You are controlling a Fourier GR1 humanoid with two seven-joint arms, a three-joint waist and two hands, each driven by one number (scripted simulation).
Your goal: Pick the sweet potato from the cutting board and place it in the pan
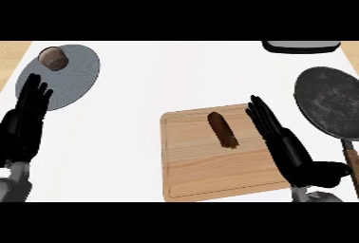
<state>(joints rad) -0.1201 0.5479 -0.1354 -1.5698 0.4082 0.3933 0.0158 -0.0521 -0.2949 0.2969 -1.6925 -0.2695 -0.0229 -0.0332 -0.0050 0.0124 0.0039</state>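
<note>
A long brown sweet potato [222, 129] lies on the wooden cutting board [203, 171], in its upper middle part. My right hand [284, 144] is over the board's right edge, open with straight fingers, just right of the sweet potato and apart from it. The dark round pan [331, 102] sits at the right, its handle [350, 161] running down toward the lower edge. My left hand [26, 118] rests open at the far left, fingers up.
A grey plate [70, 80] at the upper left carries a round brownish lump [53, 57]. A grey object with a dark rim [301, 46] shows at the top right edge. The white counter has wooden strips at both upper corners.
</note>
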